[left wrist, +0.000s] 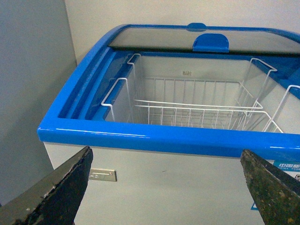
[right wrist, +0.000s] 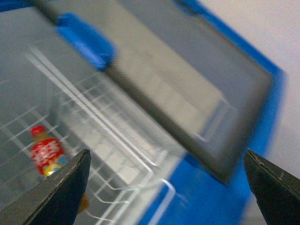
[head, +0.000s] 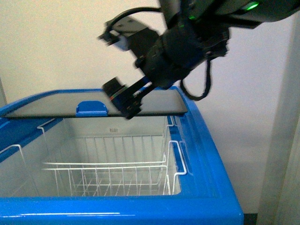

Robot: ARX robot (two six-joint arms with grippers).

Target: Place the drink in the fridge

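Plain off-white wall (head: 51,42) across the back, matte, no marks or fixtures, evenly lit with soft indoor light and no hard shadows. At the far right of the front view a pale vertical panel (head: 286,140), greyish-white, runs top to bottom, maybe a door edge or column, cannot tell which. A dark strip of floor (head: 251,218) shows at the foot of the back wall, too small to make out material. Left wrist view shows a grey wall (left wrist: 33,84) meeting the lighter wall (left wrist: 140,11) at a vertical corner. Right wrist view is blurred; a pale wall patch (right wrist: 262,28) is still readable.
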